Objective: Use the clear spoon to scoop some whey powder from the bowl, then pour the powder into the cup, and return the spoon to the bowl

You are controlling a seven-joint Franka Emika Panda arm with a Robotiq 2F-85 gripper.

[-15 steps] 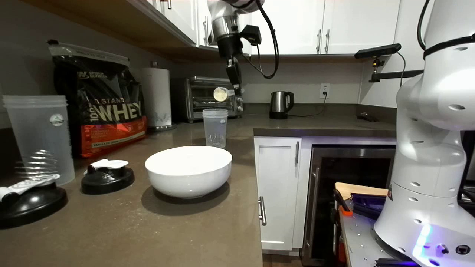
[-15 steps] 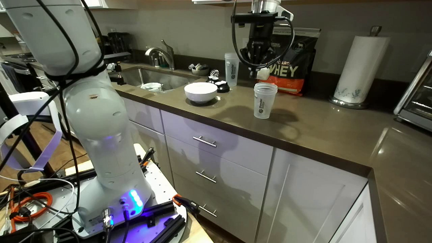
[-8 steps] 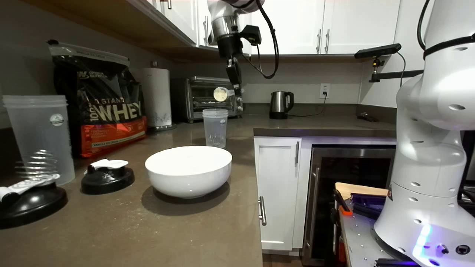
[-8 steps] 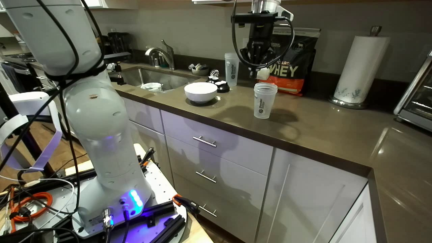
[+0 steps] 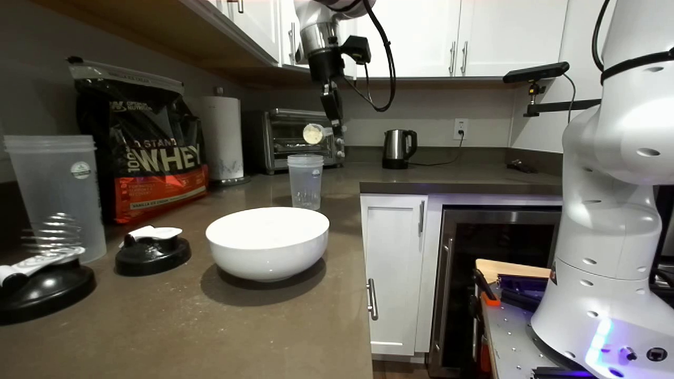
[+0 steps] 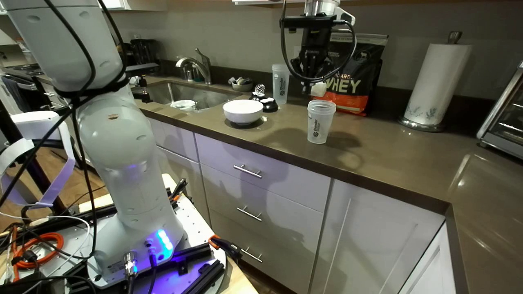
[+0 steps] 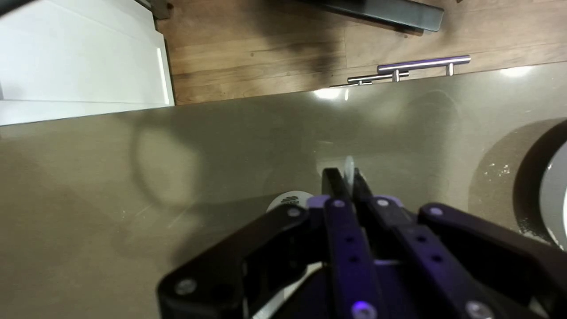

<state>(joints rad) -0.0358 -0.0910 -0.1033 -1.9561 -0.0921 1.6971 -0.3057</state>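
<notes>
My gripper [image 5: 335,125] is shut on the handle of the clear spoon [image 5: 313,128]; it also shows in an exterior view [image 6: 305,87] and the wrist view [image 7: 347,177]. The spoon is above the cup [image 5: 305,184], apart from its rim, in both exterior views. Its round mouth faces sideways, with off-white whey powder [image 5: 313,137] in it. In the wrist view only a thin whitish end of the spoon [image 7: 349,170] shows between the fingertips. The cup stands upright [image 6: 320,124]. The white bowl [image 5: 268,258] stands beside it, partly cut off in the wrist view [image 7: 553,190]; its contents are too bright to make out.
The black WHEY bag [image 5: 142,152] stands along the wall, near a paper towel roll [image 6: 441,85]. A tall shaker tumbler [image 5: 58,195] and black lids [image 5: 152,258] are beyond the bowl. A toaster oven [image 5: 300,139] is at the back. Specks lie on the counter [image 5: 210,326].
</notes>
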